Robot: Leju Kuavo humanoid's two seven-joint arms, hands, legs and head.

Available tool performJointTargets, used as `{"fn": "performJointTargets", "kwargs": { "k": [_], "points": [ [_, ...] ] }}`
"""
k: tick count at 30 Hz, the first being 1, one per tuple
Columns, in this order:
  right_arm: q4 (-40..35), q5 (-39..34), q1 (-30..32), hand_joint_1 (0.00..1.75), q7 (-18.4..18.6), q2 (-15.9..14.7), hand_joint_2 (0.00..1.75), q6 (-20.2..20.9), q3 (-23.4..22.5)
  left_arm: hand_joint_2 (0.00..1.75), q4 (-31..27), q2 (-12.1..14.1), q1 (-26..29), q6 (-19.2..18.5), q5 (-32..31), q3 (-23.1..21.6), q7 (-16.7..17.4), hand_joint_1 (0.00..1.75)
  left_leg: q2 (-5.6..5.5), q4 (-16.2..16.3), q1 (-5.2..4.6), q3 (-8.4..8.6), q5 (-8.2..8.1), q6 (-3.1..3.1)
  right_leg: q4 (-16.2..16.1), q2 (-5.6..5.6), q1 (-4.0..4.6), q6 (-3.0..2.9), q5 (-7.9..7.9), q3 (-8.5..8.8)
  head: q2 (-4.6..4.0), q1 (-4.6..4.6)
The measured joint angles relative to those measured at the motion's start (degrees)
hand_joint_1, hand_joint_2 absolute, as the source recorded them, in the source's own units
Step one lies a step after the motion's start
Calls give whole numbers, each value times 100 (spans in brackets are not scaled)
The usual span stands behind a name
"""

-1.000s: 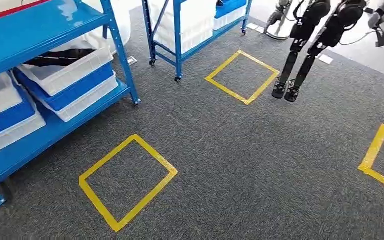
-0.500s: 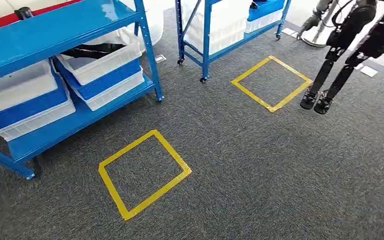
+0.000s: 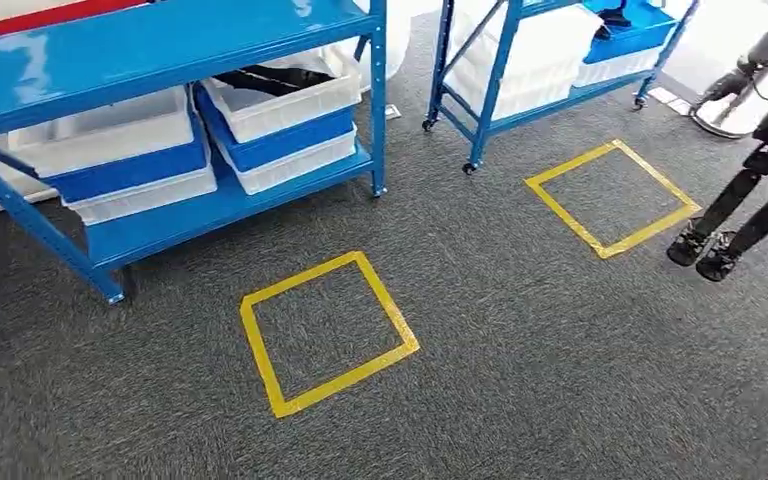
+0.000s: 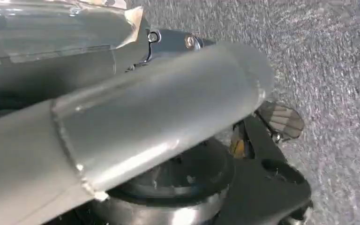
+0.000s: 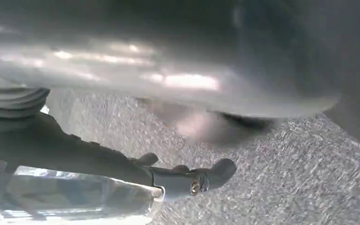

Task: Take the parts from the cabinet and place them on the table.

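The blue cabinet (image 3: pixel 210 35) stands ahead at the left, with white and blue bins (image 3: pixel 110 150) on its lower shelf. One white bin (image 3: pixel 300 105) holds black parts (image 3: pixel 265 80). My left hand (image 4: pixel 168 40) hangs beside my body over the carpet, its fingers stretched out and holding nothing. My right hand (image 5: pixel 122 166) hangs the same way, with a dark finger (image 5: pixel 215 171) pointing straight out and nothing in its grasp.
A second blue rack (image 3: pixel 500 80) on castors stands at the back right with more bins. Two yellow tape squares (image 3: pixel 325 335) (image 3: pixel 610 198) mark the grey carpet. Another robot's dark legs (image 3: pixel 730 230) hang at the right edge.
The camera has turned, so the whole scene has slid to the right. More of the cabinet's left post and lower shelf has come into the picture. Nothing on the shelves has moved.
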Motion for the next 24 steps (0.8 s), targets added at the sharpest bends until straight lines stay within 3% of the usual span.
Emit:
{"fn": "performJointTargets", "kwargs": {
  "k": [1,2,3,4,5,6,8,9,10,11,12,14,15,16,17,18,19,20,21,22,23,24],
  "points": [
    [0,4,6,0,-2,-13,0,6,0,0,0,0,7,4,4,9,-7,0,-91,3,3,6,5,-8,-106,6,-20,50,87,43,0,-4],
    [0,9,-1,0,-2,-20,0,6,2,0,0,0,7,11,9,15,-13,0,-174,10,11,10,10,-20,-439,19,-40,117,266,191,0,0],
    [0,11,-7,0,-2,-29,0,6,0,0,0,-2,6,13,13,22,-22,0,-267,23,24,10,14,-37,-1002,69,-68,198,527,452,0,-4],
    [0,11,-17,0,-2,-31,0,6,2,0,0,-2,6,13,13,31,-29,0,-341,49,33,6,8,-65,-1519,212,-119,260,738,683,0,0],
    [2,11,-20,0,-2,-29,0,13,2,0,0,2,9,13,13,39,-35,0,-390,67,8,-14,4,-118,-1598,418,-96,229,710,697,0,13],
    [2,11,-18,0,-2,-20,0,22,2,0,0,0,3,15,13,39,-35,0,-429,106,-5,-38,1,-144,-1668,402,-78,168,754,665,0,38],
    [2,13,-44,0,-2,-24,0,22,2,0,0,4,9,15,17,42,-46,0,-500,60,-1,-60,42,-189,-1639,327,-47,110,767,696,0,9],
    [2,15,-28,0,-2,-18,0,24,4,0,2,17,14,15,22,46,-46,0,-559,65,14,-87,63,-218,-1640,257,-78,66,792,724,0,7],
    [2,13,-33,0,-2,-2,0,20,7,0,2,24,15,15,28,52,-48,0,-453,122,37,-112,20,-231,-1652,183,-117,27,816,717,0,11],
    [2,0,-32,0,-9,-7,0,2,7,0,2,20,14,15,39,61,-57,0,-130,302,-1,-189,-119,-253,-1652,164,-96,5,828,712,0,-22],
    [2,-15,-30,0,-22,-2,0,4,7,0,2,13,9,11,39,70,-72,0,53,649,2,-348,-337,-278,-1652,109,-80,-67,816,710,0,-74],
    [2,9,-17,0,-24,-13,0,46,7,0,2,13,11,0,37,76,-81,0,170,1549,16,-769,-737,-304,-1652,-12,-27,-125,794,698,0,-83],
    [2,9,-10,0,-18,-26,0,39,7,0,2,13,14,0,30,76,-81,0,193,1863,17,-921,-797,-305,-1652,-67,-6,-138,784,690,0,-74],
    [2,9,-9,0,-13,-26,0,31,7,0,2,13,18,0,29,79,-81,0,194,1853,16,-913,-721,-286,-1652,-99,11,-151,774,657,0,-81],
    [2,9,-14,0,-11,-26,0,22,7,0,2,13,18,2,28,81,-81,0,193,1604,12,-780,-557,-247,-1652,-119,33,-161,767,661,2,-79],
    [2,9,-19,0,-11,-20,0,20,7,0,2,13,18,4,28,81,-81,0,194,1231,-1,-575,-374,-196,-1655,-131,50,-172,757,675,0,-81],
    [2,9,-26,0,-7,-18,0,20,7,0,2,13,17,9,28,83,-81,0,226,597,-45,-207,-152,-79,-1663,-145,80,-183,747,699,0,-79],
    [2,9,-26,0,-2,-2,0,20,7,0,2,15,11,13,26,85,-81,0,324,221,-111,10,-141,46,-1665,-149,69,-183,736,721,0,-74],
    [2,7,-22,0,4,11,0,20,7,0,2,20,5,15,13,85,-81,0,408,167,-121,36,-197,78,-1670,-177,143,-143,711,723,0,-35],
    [2,7,-23,0,4,4,0,20,7,0,2,13,-1,17,6,87,-83,0,380,146,-154,40,-201,75,-1702,-183,68,-127,705,739,0,-61],
    [2,7,-24,0,4,15,0,20,7,0,2,7,4,22,7,87,-81,0,342,56,-160,63,-187,112,-1683,-222,67,-87,767,854,0,-66],
    [2,7,-7,0,4,30,0,22,7,0,2,7,14,22,6,90,-79,0,314,-25,-175,73,-179,136,-1613,-233,81,17,854,851,2,-70]
  ]
}}
